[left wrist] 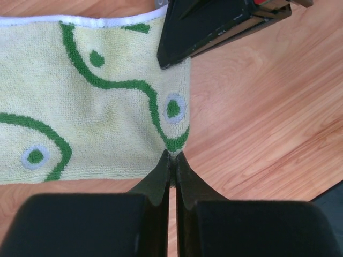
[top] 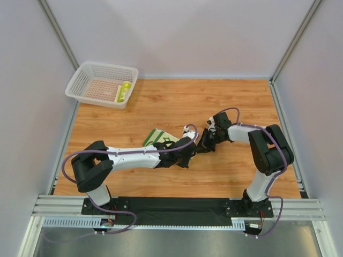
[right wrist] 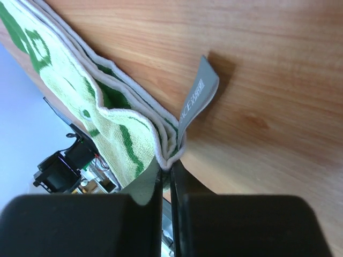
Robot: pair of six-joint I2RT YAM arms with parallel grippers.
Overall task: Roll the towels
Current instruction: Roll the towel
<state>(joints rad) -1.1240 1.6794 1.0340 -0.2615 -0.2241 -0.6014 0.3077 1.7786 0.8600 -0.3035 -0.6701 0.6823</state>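
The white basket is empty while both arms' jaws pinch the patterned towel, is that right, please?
Not quite: the top external view shows a rolled yellow-green towel lying in the basket. Both arms' jaws do pinch the patterned towel.

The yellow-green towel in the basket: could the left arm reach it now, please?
Probably not yet: the left end effector is shut on the patterned towel, though nothing blocks the way to the basket.

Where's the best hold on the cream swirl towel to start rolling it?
I'd hold the cream green-swirl towel by both corners of one end, coming in low from the wooden table side, where the left claw and right claw pinch it now. It lies flat and folded, so only an edge gives a lip, and the rest stretches away to roll.
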